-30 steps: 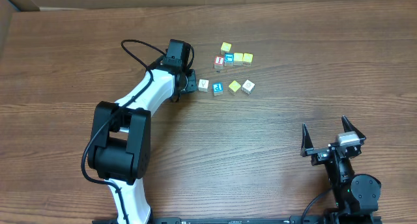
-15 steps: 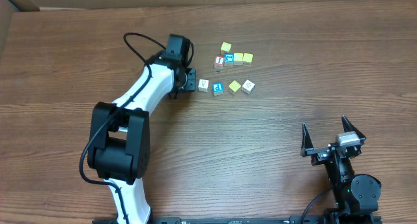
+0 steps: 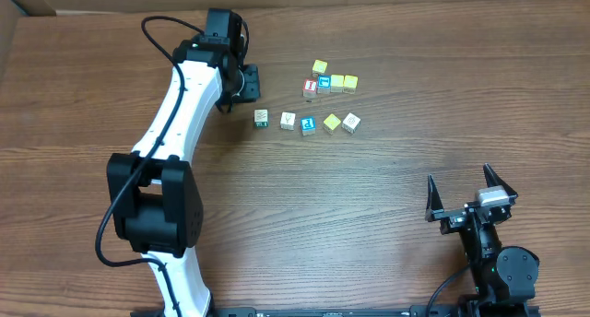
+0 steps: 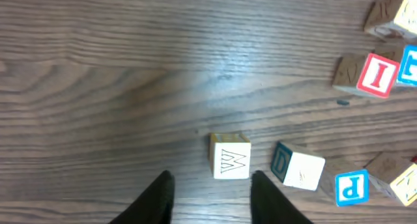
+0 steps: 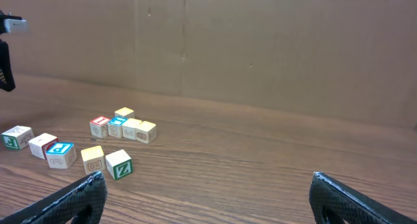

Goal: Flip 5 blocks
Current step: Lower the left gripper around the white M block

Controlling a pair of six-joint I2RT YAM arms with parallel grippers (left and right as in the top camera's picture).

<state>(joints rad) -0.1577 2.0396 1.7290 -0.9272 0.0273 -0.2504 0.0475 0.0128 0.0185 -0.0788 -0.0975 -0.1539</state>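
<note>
Blocks (image 3: pixel 308 125) lie in a loose row on the table (image 3: pixel 387 225). The leftmost of them, the W block (image 4: pixel 231 160), sits just ahead of my left gripper (image 4: pixel 212 199), in line with the gap between its fingertips and touching neither. Those jaws stand partly apart and hold nothing. From overhead, that gripper hangs up and to the left of the row. My right gripper (image 3: pixel 470 199) rests well apart from the blocks, spread wide and empty.

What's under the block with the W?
Just the table. The W block sits flat on the wood, and nothing is on top of it. Its bottom face is pressed down, so what's printed there can't be seen.
</note>
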